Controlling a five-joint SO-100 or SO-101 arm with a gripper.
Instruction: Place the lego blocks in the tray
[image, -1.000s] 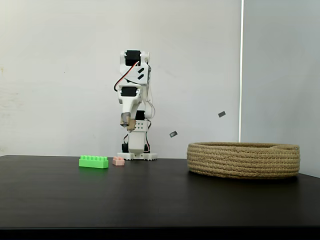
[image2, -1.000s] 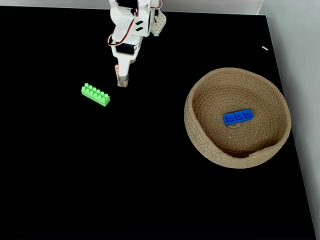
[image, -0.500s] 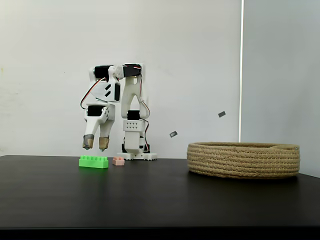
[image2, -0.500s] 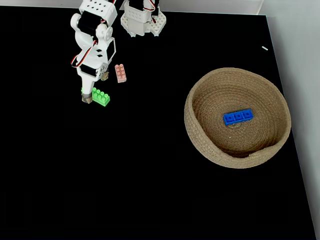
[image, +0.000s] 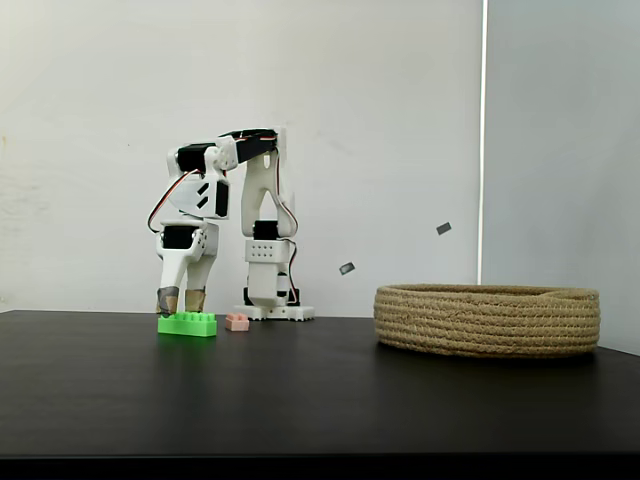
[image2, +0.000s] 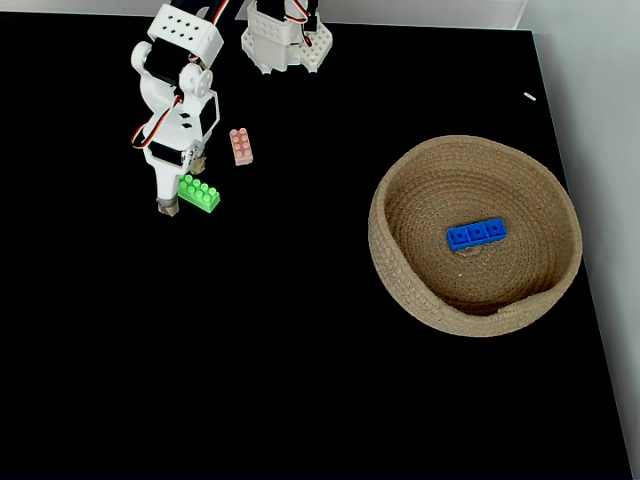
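Gripper (image: 181, 299) low over green lego brick (image2: 199, 193) near desk's far-left corner, fingers apart, seemingly straddling it. Pink brick (image2: 241, 146) beside. Blue brick (image2: 476, 233) in rope tray (image2: 400, 290).

Side-on fixed view: arm bent down, fingers (image: 169, 298) parted, tips right above the green lego brick (image: 187, 324) on the dark bench (image: 320, 400). Pink brick (image: 237, 322) just right of it. Rope tray (image: 487, 320) well apart, far right.
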